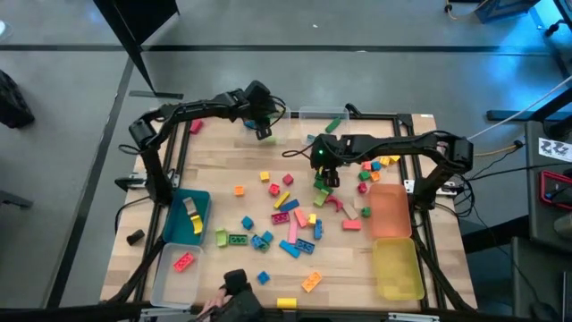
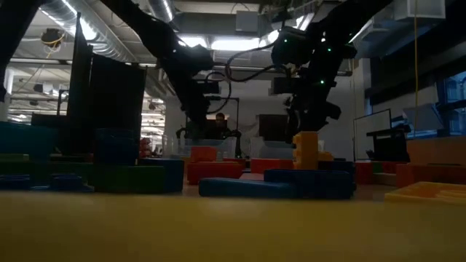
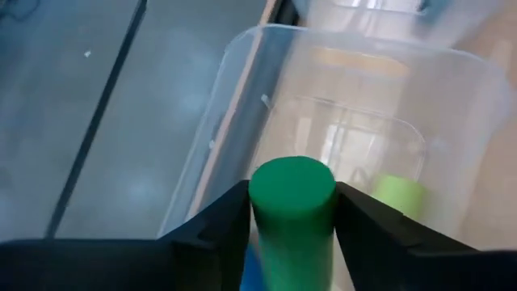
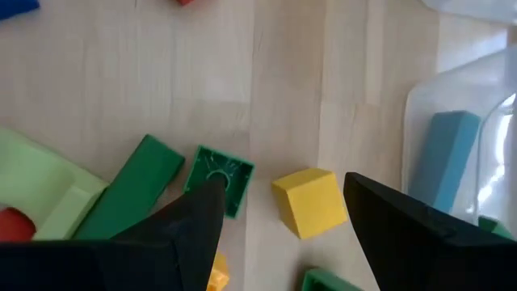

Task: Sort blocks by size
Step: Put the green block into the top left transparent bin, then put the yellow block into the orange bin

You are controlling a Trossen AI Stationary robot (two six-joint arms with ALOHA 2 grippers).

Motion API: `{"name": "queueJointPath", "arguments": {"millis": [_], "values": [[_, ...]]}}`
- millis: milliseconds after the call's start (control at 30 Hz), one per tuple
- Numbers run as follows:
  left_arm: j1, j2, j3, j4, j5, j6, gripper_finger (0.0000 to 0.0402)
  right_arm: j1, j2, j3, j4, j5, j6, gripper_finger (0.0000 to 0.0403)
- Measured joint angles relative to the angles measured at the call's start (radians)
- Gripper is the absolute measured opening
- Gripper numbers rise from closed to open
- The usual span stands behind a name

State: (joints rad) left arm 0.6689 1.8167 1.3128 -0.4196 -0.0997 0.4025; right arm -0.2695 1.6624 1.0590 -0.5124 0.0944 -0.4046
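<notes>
We see the left gripper at the far worktop, jaws grasping a green block over a clear bin; the right gripper hovers mid-table, jaws released, above a yellow cube.

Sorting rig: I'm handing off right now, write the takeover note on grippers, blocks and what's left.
Left gripper: over the clear bin at the table's far edge, a green round block between its fingers; a pale green block already lies inside.
Right gripper: open, low over the table middle, straddling a yellow cube beside a green square block.
Done: a few blocks lie in the blue bin and near clear bin; the orange bin and yellow bin look empty.
Left: the scattered blocks mid-table.
</notes>
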Motion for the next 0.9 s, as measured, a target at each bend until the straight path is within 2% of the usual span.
{"name": "queueJointPath", "arguments": {"millis": [267,500,700,900], "values": [[-0.003,0.008,0.0,-0.014,-0.007,-0.117,0.0204,-0.029,0.018,0.0,0.023,-0.009,-0.075,0.0253],[-0.016,0.007,0.0,-0.013,-0.008,-0.152,0.0201,-0.102,0.02,0.0,0.017,-0.047,-0.127,0.0253],[-0.027,0.007,0.0,-0.014,-0.007,-0.153,0.0202,-0.149,0.024,0.0,0.017,-0.172,-0.155,0.0253],[-0.027,0.007,0.0,-0.015,-0.007,-0.153,0.0202,-0.15,0.066,0.0,0.019,-0.173,-0.18,0.0253]]}}
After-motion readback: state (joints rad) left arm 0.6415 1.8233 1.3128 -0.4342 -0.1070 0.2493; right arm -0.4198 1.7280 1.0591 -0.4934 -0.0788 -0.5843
